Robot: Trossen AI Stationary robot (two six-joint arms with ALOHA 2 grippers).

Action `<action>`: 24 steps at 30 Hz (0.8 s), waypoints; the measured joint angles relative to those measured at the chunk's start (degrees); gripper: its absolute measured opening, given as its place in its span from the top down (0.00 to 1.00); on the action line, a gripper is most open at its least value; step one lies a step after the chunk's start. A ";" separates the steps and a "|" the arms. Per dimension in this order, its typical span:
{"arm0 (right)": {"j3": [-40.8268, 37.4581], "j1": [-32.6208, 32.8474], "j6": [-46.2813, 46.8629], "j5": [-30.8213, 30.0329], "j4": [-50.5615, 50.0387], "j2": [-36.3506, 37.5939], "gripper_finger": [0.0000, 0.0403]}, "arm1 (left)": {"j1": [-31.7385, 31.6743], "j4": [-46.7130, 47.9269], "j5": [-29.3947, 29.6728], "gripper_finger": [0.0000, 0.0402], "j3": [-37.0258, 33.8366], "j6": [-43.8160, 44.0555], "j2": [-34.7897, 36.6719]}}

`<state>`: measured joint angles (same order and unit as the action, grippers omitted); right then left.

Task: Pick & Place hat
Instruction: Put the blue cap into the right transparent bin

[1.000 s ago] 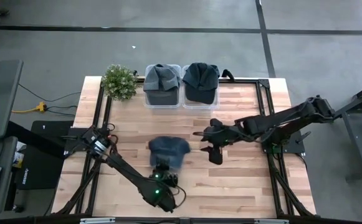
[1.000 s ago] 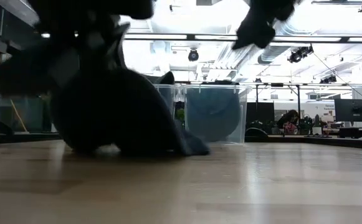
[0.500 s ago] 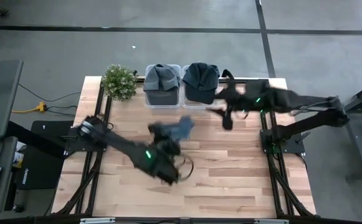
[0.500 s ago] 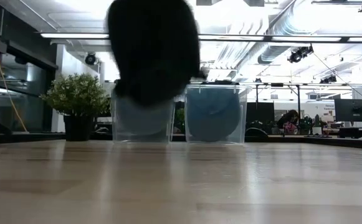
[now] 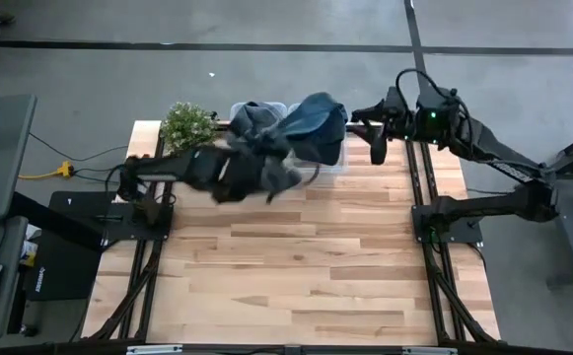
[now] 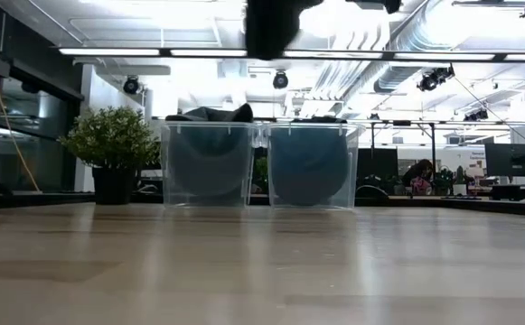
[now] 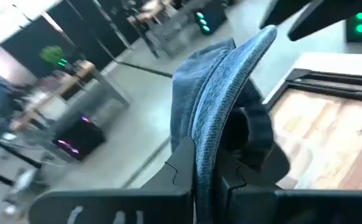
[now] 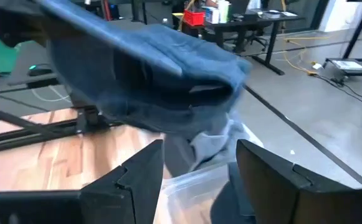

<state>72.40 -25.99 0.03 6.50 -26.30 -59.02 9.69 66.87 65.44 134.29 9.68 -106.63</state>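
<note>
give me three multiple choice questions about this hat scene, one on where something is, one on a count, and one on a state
1. Where is the blue hat?
A. Flat on the table's near edge
B. Held up over the bins at the table's far edge
C. On the floor

2. How many clear bins stand on the table?
A. Two
B. Four
C. One

3. What is the left gripper doing?
A. Hanging open and empty
B. Holding the plant
C. Clamped on the hat's fabric

Answers:
1. B, since the high view shows the hat in the air above the bins, beside the plant.
2. A, since the low view shows two bins side by side.
3. C, since the left wrist view shows blue fabric pinched between its fingers. The right gripper is open near the bins.
</note>
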 joint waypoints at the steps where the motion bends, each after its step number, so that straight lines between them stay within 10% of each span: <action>1: 0.00 -1.30 0.39 1.00 0.00 -0.15 0.51 | -0.93 -2.19 -2.36 0.99 -0.32 -1.54 0.69; 24: -0.04 -27.34 9.67 31.25 7.35 -6.57 0.43 | -28.71 -25.75 -44.22 0.99 -0.30 -11.16 2.03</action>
<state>72.36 -53.33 9.70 37.75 -18.96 -65.59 -19.02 41.12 21.22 133.99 -1.48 -104.60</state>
